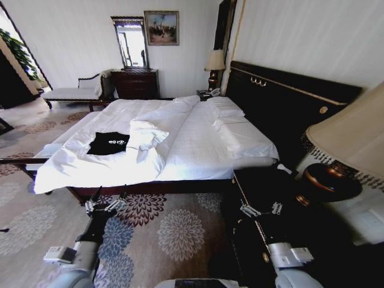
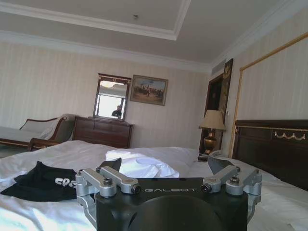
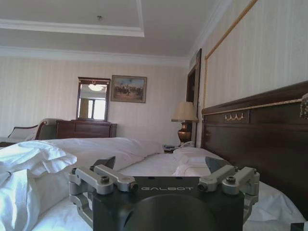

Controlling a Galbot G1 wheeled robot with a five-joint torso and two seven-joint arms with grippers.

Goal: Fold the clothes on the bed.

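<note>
While 2 grippers wait, 1 T-shirt [image 1: 108, 143], 1 bed [image 1: 198, 153]

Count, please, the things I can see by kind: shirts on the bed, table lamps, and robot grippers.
Black T-shirt on the bed: 1
Table lamps: 2
Grippers, left gripper and right gripper, both open: 2
Total: 5

1. T-shirt [image 1: 108, 143]: black, short-sleeved, white lettering across the chest. Lies spread flat, unfolded, on the white duvet near the bed's foot end, on its left half, just beside a bunched fold of duvet.
2. Bed [image 1: 198, 157]: very large, white sheets and rumpled duvet, white pillows stacked at the head. Tall dark headboard with gold trim; dark wood frame.
</note>
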